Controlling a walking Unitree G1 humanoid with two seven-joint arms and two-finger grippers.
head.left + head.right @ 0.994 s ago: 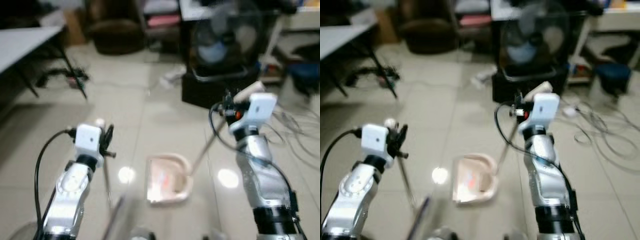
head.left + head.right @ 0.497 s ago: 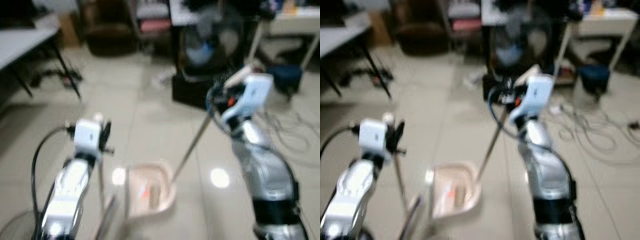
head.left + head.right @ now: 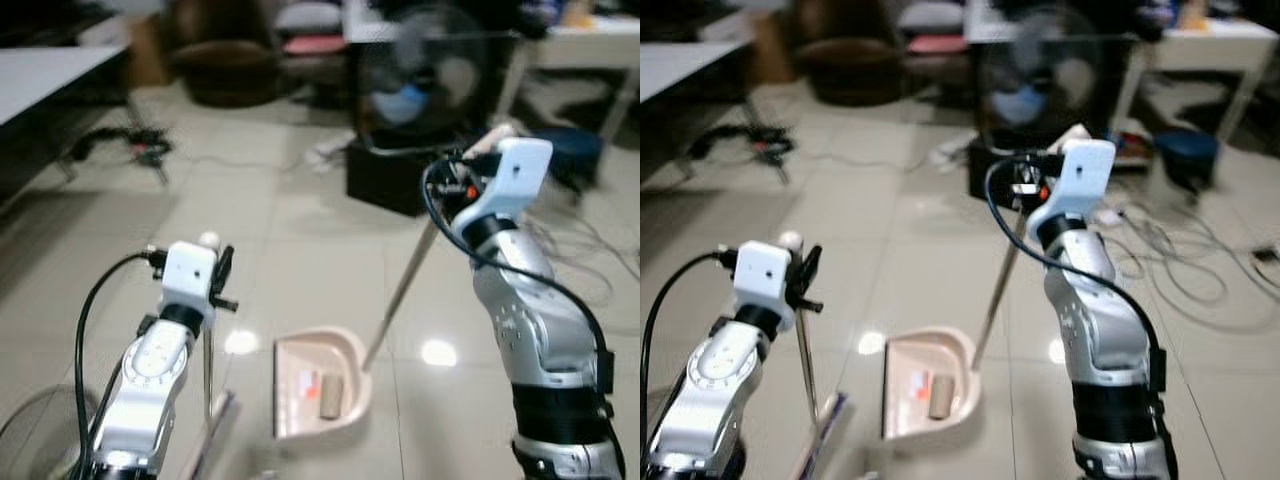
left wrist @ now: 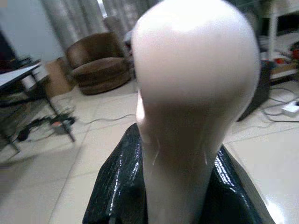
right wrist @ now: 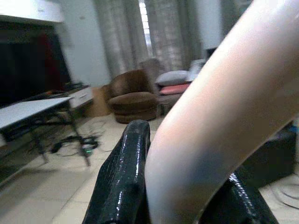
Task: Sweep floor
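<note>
The left gripper (image 3: 212,283) jaws are clenched on an upright broom handle (image 3: 208,350). The right gripper (image 3: 470,185) jaws grasp the long, slanted dustpan handle (image 3: 400,290). The pink dustpan (image 3: 318,385) is held just above the tiled floor (image 3: 300,220) between the arms, holding swept bits.

Pale pink dustpan (image 3: 318,385), brown armchair (image 4: 96,70), beige floor tiles (image 3: 290,250).
</note>
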